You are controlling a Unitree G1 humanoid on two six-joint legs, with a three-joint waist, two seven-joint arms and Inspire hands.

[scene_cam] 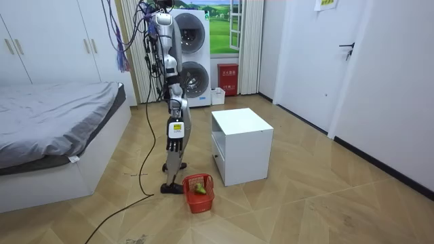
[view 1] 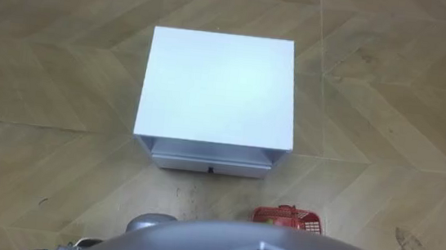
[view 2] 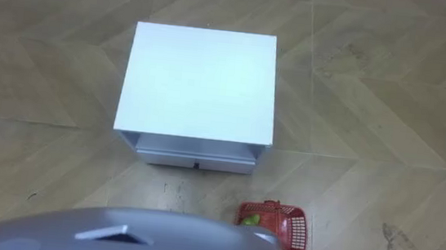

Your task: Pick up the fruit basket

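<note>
The fruit basket (view 2: 277, 221) is red plastic mesh and stands on the wooden floor, low and to the right in the eye views, just in front of my right side. A green fruit (view 2: 252, 220) lies inside it. In the room view the basket (scene_cam: 198, 191) sits beside my feet, on the side towards the camera. I stand upright, facing the white cabinet. My right hand (scene_cam: 174, 141) hangs at my side with relaxed fingers, well above the basket and holding nothing.
A white cabinet (view 1: 218, 88) with a low drawer (view 1: 211, 166) stands straight ahead, a short step away. A bed (scene_cam: 54, 129) lies behind me. Stacked washing machines (scene_cam: 193, 57) and a red box (scene_cam: 228, 78) stand by the far wall.
</note>
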